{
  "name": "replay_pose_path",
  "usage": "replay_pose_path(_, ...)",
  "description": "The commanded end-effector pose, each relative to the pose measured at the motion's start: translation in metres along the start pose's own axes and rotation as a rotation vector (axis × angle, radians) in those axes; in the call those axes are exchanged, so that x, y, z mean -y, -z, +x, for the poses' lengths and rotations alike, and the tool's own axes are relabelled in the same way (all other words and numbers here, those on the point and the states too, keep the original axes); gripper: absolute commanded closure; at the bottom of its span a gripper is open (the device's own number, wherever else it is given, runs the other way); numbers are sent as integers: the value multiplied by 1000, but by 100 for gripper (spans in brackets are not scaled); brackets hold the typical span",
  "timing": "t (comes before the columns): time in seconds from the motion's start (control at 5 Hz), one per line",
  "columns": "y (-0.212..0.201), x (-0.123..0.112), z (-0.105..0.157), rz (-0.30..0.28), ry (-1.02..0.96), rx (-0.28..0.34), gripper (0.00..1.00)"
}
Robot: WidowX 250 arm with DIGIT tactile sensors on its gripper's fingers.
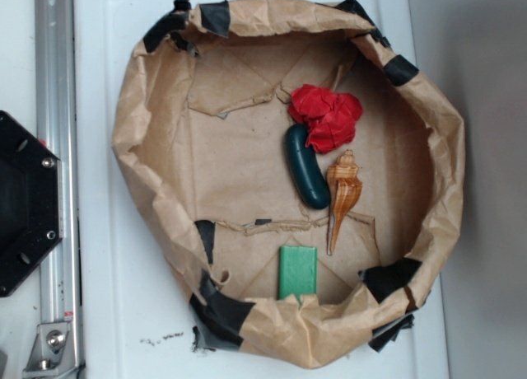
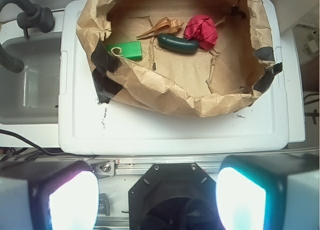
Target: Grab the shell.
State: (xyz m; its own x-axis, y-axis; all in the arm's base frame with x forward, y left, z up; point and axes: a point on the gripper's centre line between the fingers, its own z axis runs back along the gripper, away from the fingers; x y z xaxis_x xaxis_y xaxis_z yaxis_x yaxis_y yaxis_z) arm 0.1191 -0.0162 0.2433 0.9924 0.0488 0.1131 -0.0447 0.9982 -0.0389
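Note:
The shell (image 1: 342, 196) is a slim orange-tan spiral with a long pointed tail, lying on the floor of a brown paper bowl (image 1: 148, 107), right of a dark green capsule (image 1: 306, 176). In the wrist view the shell (image 2: 162, 27) lies far off, behind the capsule (image 2: 178, 43). My gripper (image 2: 157, 197) shows only in the wrist view. Its two pale fingers (image 2: 72, 200) stand wide apart at the bottom, above the black robot base, well away from the bowl. It is open and holds nothing.
A red crumpled cloth lump (image 1: 326, 117) sits above the capsule and shell. A green block (image 1: 297, 272) lies near the bowl's front wall. The bowl rests on a white platform (image 1: 99, 231). A metal rail (image 1: 56, 148) and black base (image 1: 25, 202) lie left.

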Motion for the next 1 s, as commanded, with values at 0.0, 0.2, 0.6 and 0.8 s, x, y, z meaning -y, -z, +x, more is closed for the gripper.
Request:
replay_pose_path(0.0, 0, 0, 0, 0, 0, 0, 0)
replay_pose_path(0.2, 15, -14, 36, -67, -123, 98, 0)
replay_pose_path(0.6, 57, -24, 91, -36, -435, 177, 0)
replay_pose_path(0.8, 89, -21, 115, -56, -520, 188, 0)
